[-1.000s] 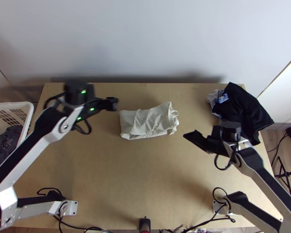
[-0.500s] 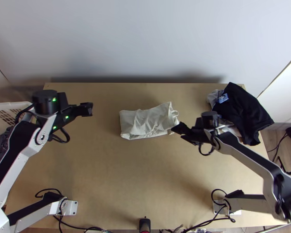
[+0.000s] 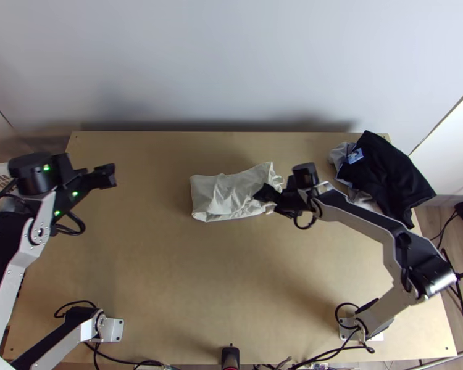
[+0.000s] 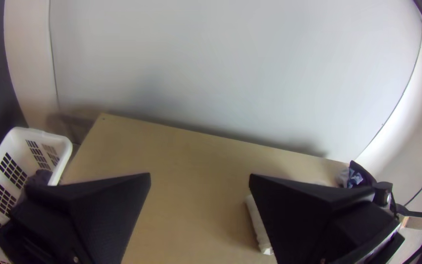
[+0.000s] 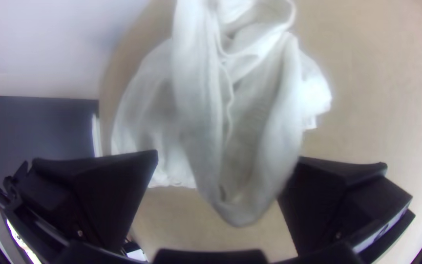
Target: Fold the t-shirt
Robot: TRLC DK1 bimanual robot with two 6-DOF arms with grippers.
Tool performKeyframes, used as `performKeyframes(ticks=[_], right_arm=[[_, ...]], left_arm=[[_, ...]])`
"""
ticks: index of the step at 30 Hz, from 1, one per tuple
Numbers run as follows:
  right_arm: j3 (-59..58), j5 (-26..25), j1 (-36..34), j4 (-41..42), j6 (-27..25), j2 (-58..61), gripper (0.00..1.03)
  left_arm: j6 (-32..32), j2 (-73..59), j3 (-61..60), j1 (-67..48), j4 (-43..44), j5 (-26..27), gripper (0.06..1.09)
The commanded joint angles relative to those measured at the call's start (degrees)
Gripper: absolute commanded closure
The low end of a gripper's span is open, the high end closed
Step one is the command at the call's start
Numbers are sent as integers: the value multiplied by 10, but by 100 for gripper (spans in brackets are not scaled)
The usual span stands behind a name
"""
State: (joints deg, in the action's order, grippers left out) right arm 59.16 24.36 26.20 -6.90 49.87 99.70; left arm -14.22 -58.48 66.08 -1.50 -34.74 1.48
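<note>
We find the t-shirt (image 3: 222,194) near the middle of the desk (image 3: 170,277), toward its far side. It lies folded into a compact, rumpled bundle, longer from left to right than from near to far. The left end is fairly straight; loose folds and a curled loop of cloth stand at the right end.

The right tool (image 3: 263,196) is at that right end, over the cloth. In the right wrist view the right tool (image 5: 228,155) has its fingers wide apart, with a raised fold between them. We cannot tell whether either finger touches it.

The left tool (image 3: 106,176) hangs well apart from the bundle, near the desk's left side. By the left wrist view, the left tool (image 4: 200,175) is open too, with bare wood seen between the fingers.

Room around the shirt: a narrow strip of wood to the far edge and the pale wall (image 3: 231,61); a much broader stretch toward the near edge, where a black fitting (image 3: 230,356) stands midway; plain wood between shirt and left tool. At the far right corner, a dark garment (image 3: 386,172) with a blue-and-white patch lies bunched and spills past the right edge, pale cloth (image 3: 339,154) beside it.

Containers: one white basket (image 4: 40,132) with lattice sides, just beside the desk's left edge. We note dark cloth (image 4: 40,177) inside.
</note>
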Motion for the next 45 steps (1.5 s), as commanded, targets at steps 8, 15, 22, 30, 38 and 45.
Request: performKeyframes(ticks=[8, 15, 22, 30, 38, 45], right_arm=[[92, 0, 59, -1, -9, 101, 4], [135, -6, 74, -75, -61, 120, 12], [139, -19, 83, -96, -92, 88, 100], [169, -30, 87, -127, -112, 1, 100], [228, -37, 34, -167, -149, -34, 100], [279, -37, -18, -205, -173, -35, 100]], left_arm=[[34, 21, -34, 92, -9, 3, 11], [53, 26, -63, 134, -9, 5, 11], [68, 49, -120, 167, -9, 6, 11], [78, 57, -149, 180, -9, 10, 11], [78, 57, -167, 183, -4, 11, 11], [78, 57, -170, 183, -3, 17, 11]])
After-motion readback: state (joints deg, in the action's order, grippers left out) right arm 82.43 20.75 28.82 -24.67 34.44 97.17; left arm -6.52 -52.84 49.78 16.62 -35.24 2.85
